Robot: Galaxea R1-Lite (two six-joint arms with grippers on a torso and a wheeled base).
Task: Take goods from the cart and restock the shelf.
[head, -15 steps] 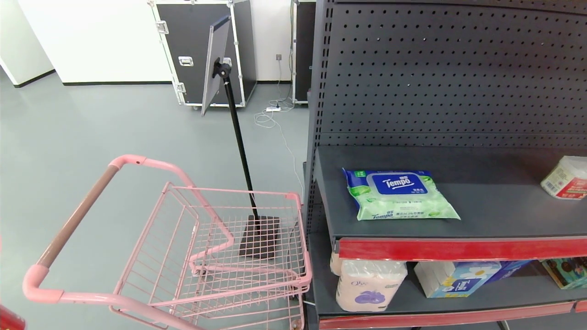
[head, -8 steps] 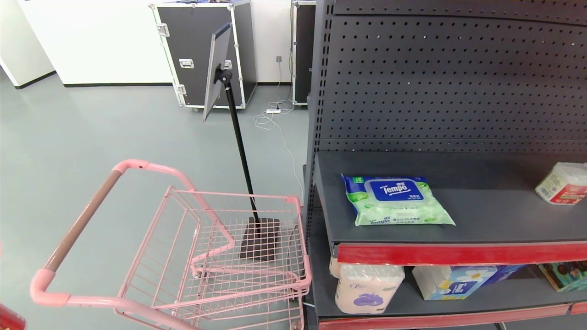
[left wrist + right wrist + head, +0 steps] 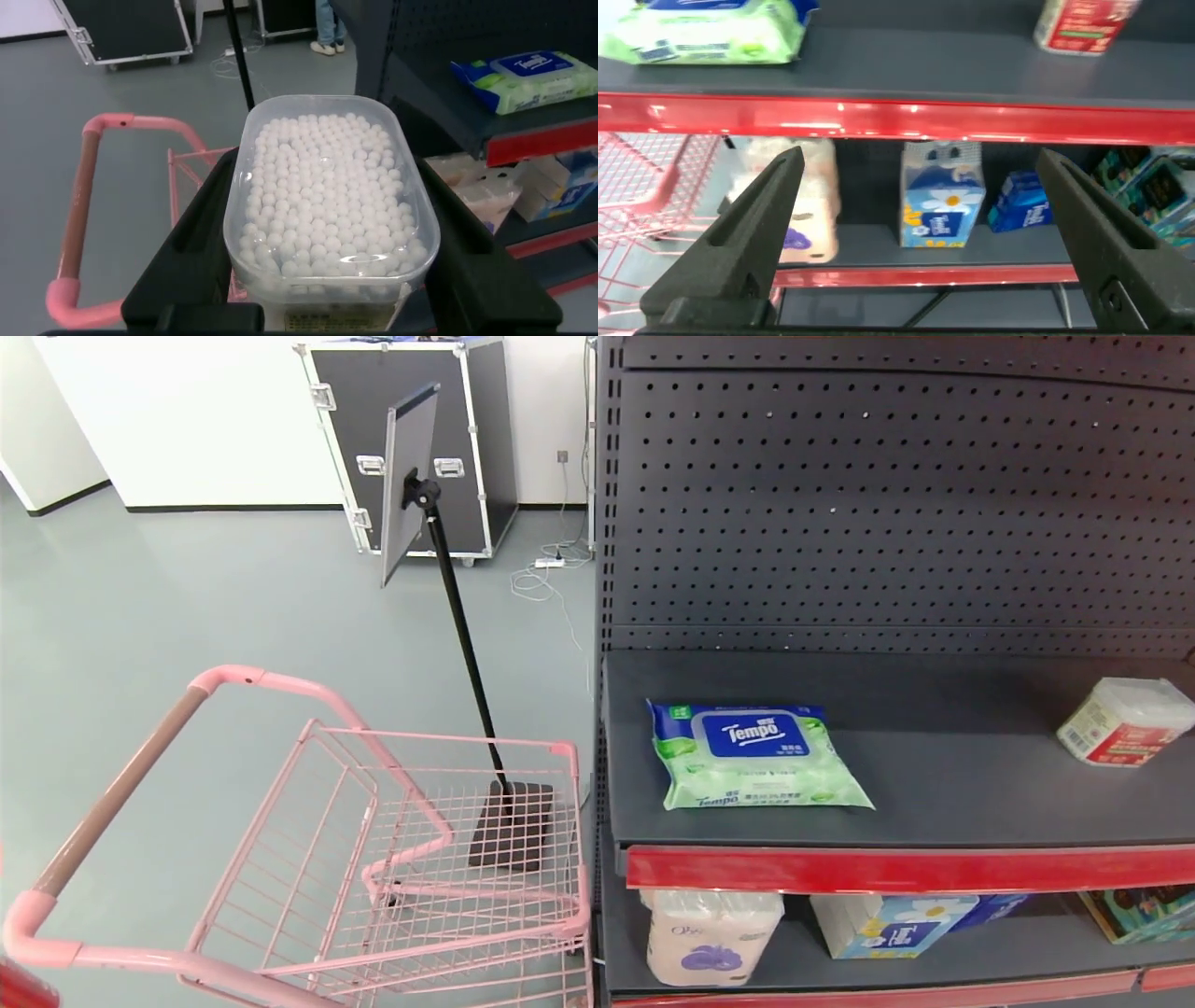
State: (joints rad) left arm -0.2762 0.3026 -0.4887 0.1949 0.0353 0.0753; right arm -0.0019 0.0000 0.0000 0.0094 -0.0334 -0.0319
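The camera and both pincers shifted: left pincer (image 3: 329,224) clamps one swab tub (image 3: 322,177), right pincer (image 3: 920,159) gapes wide.

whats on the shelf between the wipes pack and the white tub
Nothing: in the head view the shelf board is bare between the wipes pack and the white tub.

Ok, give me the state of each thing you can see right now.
Left gripper: shut on swab tub.
Right gripper: open, empty.
Wipes pack: lying flat on upper shelf.
Second tub: on upper shelf, far right.
Cart: standing by the shelf's left end.
Lower shelf: partly stocked.
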